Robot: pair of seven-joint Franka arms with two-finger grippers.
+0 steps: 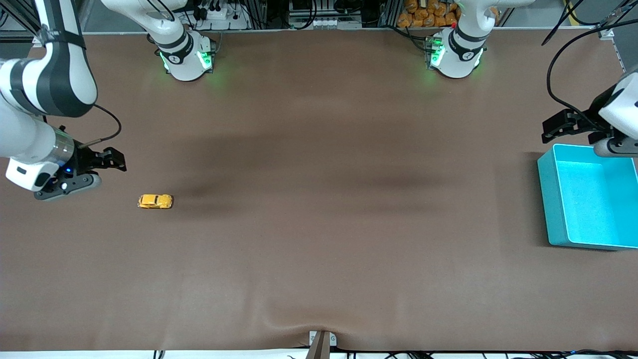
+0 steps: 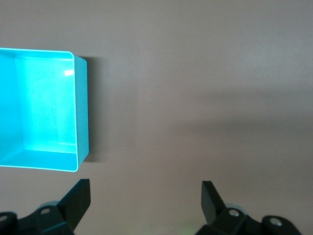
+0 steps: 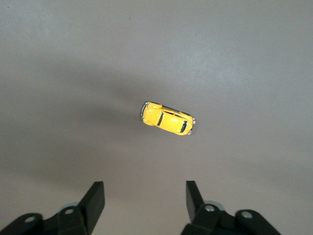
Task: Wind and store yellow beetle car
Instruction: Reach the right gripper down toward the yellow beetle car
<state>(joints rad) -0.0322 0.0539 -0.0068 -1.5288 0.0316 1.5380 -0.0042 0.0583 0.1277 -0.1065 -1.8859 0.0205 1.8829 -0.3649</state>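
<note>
- Car (image 1: 155,201): upright on the brown worktop (image 1: 319,259), well apart from the bin (image 1: 543,199), toward the right arm's end.
- Right hand (image 1: 117,160): wide, empty, above the worktop near the car.
- Left hand (image 1: 553,127): wide, empty, waiting beside the bin.
- Risk: the small, glossy car may roll or slip from a misaligned grip.
- Surface: matte, slightly rippled cloth; cables past the bases.

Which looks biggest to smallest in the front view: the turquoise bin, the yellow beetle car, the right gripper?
1. turquoise bin, though cut off by the picture's edge.
2. right gripper, open, raised above the table, so nearness may enlarge it.
3. yellow beetle car.
</note>
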